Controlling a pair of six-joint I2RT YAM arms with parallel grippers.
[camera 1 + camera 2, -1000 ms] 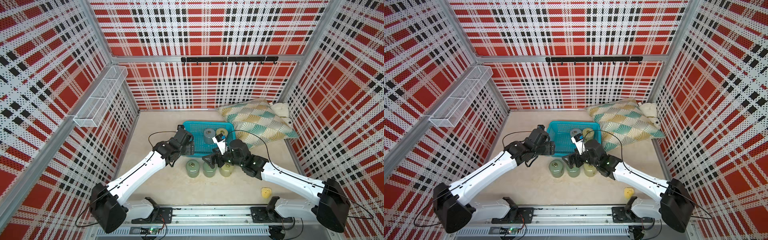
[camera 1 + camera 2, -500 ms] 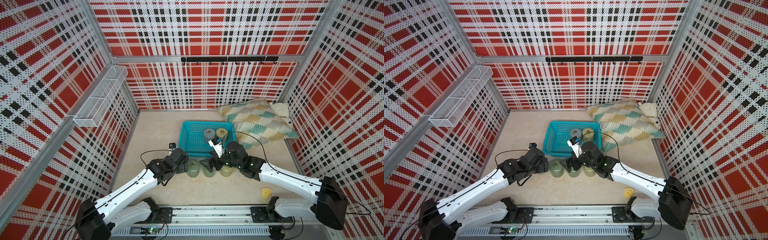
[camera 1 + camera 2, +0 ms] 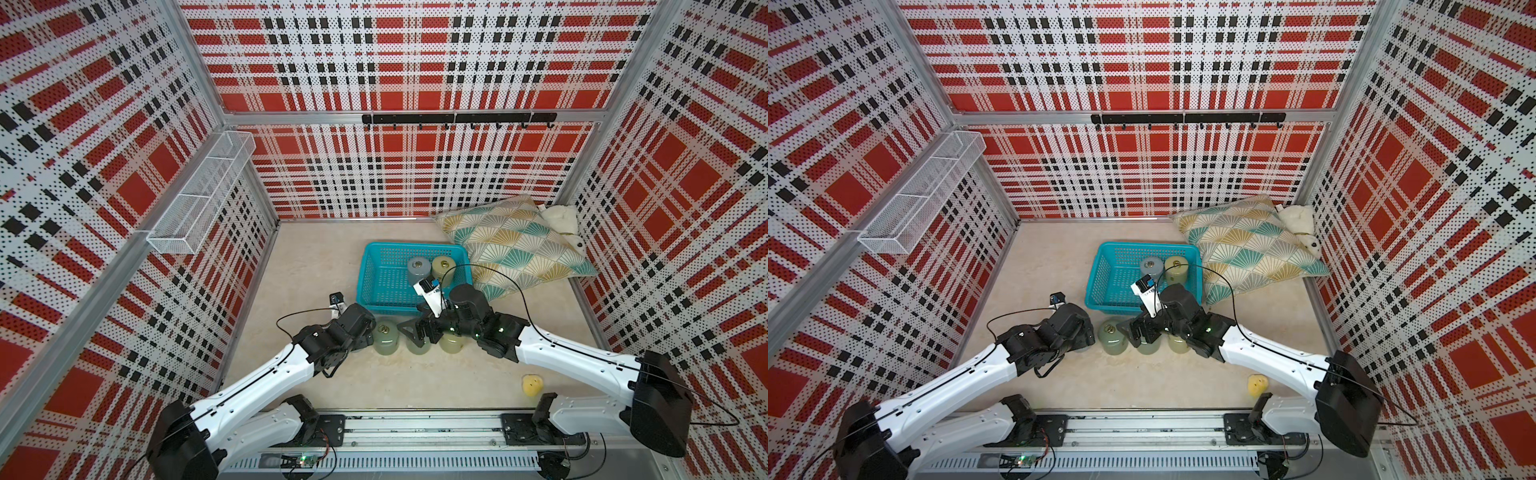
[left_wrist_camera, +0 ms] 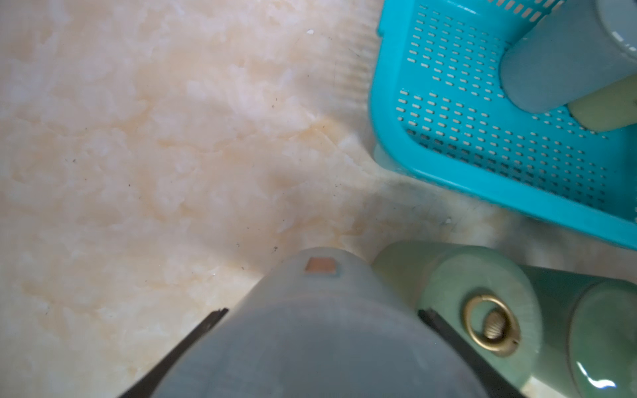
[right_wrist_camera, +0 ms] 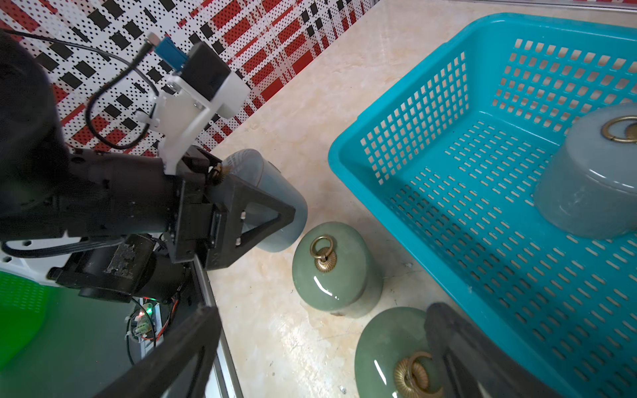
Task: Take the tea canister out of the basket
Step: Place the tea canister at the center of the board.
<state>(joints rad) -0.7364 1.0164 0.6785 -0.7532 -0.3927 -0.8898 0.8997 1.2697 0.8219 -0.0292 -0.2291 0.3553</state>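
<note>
My left hand [image 4: 322, 312] is clamped on the grey-blue tea canister [image 5: 255, 165], with a finger on either side. The tea canister is tipped over, its brass knob [image 5: 216, 172] toward my palm and its base pointing away. It is out of the basket [image 3: 364, 274], at about 7 o'clock from it in both top views, though my own wrist covers it there. Whether its lower edge touches the surface [image 3: 316, 257] I cannot tell.

Just beside it, at 6 o'clock from the basket, a row of three green canisters [image 3: 385, 338] stands upright on the surface. My right hand [image 5: 322, 310] hangs over that row with its fingers wide apart, gripping nothing. One finger [image 5: 458, 337] crosses above the middle lid.

Inside the basket, toward its 2 o'clock corner, a grey canister [image 3: 418, 270] and a yellowish canister [image 3: 443, 266] stand side by side. A patterned pillow [image 3: 515, 245] lies just beside the basket at 2 o'clock.
</note>
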